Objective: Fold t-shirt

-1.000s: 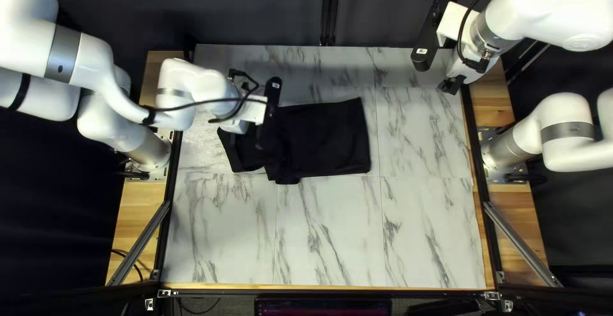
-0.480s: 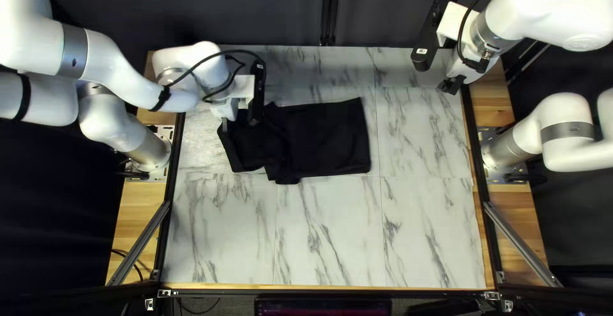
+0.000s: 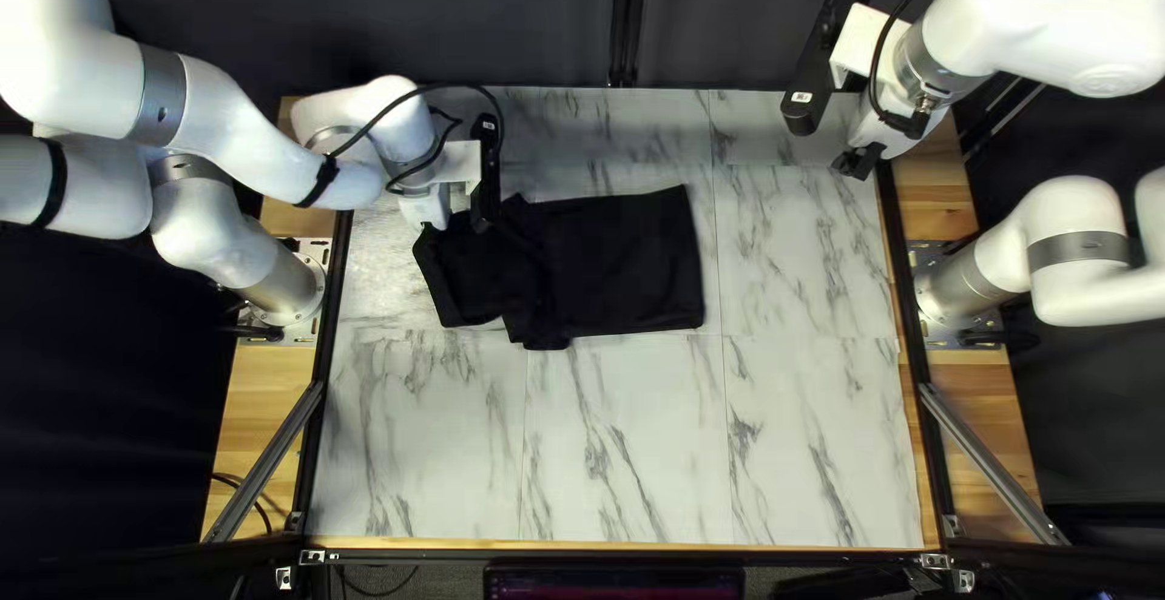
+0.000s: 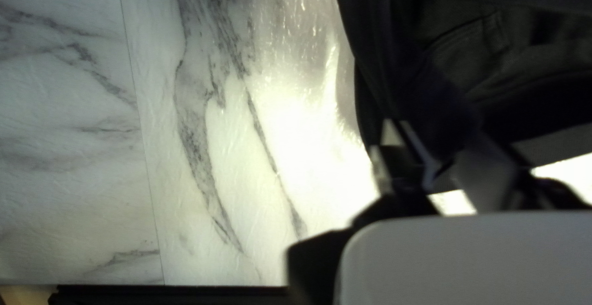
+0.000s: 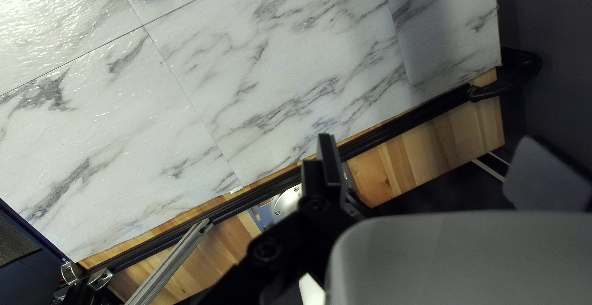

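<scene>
T-shirt [image 3: 625, 260] is lying left of the tabletop's [image 3: 631, 455] middle, the left arm [image 3: 273, 163] overhanging it. I cannot tell the left hand's [image 3: 454, 222] state; the right hand's [image 3: 858, 166] fingers are closed together. Right wrist view is catching only the shirt's edge.

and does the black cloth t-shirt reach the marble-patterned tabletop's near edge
No, tabletop shows between the t-shirt and that edge.

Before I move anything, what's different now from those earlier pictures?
In the top left view, my left arm has shifted toward the table's left and far edges. I can't tell whether it gripped or released anything. The t-shirt and my right arm stayed as they were.
</scene>
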You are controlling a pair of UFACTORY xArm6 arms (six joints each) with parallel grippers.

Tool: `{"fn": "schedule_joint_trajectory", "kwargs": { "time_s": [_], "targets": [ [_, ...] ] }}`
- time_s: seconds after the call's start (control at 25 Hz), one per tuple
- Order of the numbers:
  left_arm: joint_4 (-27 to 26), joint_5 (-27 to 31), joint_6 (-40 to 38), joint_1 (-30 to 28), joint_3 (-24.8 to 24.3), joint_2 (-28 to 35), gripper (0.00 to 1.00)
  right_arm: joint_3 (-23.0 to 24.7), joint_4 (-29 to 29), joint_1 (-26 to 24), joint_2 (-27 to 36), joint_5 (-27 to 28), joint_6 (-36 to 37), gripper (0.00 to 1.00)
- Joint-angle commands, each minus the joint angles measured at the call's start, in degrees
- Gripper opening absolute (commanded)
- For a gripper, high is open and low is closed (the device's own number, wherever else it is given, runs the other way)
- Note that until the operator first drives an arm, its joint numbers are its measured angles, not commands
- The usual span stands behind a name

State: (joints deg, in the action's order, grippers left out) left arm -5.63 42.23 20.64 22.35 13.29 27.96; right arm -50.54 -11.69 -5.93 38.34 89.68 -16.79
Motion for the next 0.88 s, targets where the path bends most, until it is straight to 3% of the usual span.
{"fn": "schedule_joint_trajectory", "kwargs": {
  "time_s": [0.04, 0.36, 0.68, 0.88],
  "targets": [
    [1.0, 4.2, -3.3, -2.6, 1.9, 3.3, 0.0, 0.0, 0.0, 0.0, 0.0, 0.0, 0.0, 1.0],
    [2.2, 11.4, -7.2, -8.2, 9.2, 6.0, 0.0, 0.0, 0.0, 0.0, 0.0, 0.0, 0.0, 1.0],
    [0.9, 13.9, -4.3, -8.7, 17.9, 1.3, 0.0, 0.0, 0.0, 0.0, 0.0, 0.0, 0.0, 1.0],
    [-2.9, 13.1, 1.0, -7.1, 22.5, -3.3, 0.0, 0.0, 0.0, 0.0, 0.0, 0.0, 0.0, 1.0]
  ]
}}
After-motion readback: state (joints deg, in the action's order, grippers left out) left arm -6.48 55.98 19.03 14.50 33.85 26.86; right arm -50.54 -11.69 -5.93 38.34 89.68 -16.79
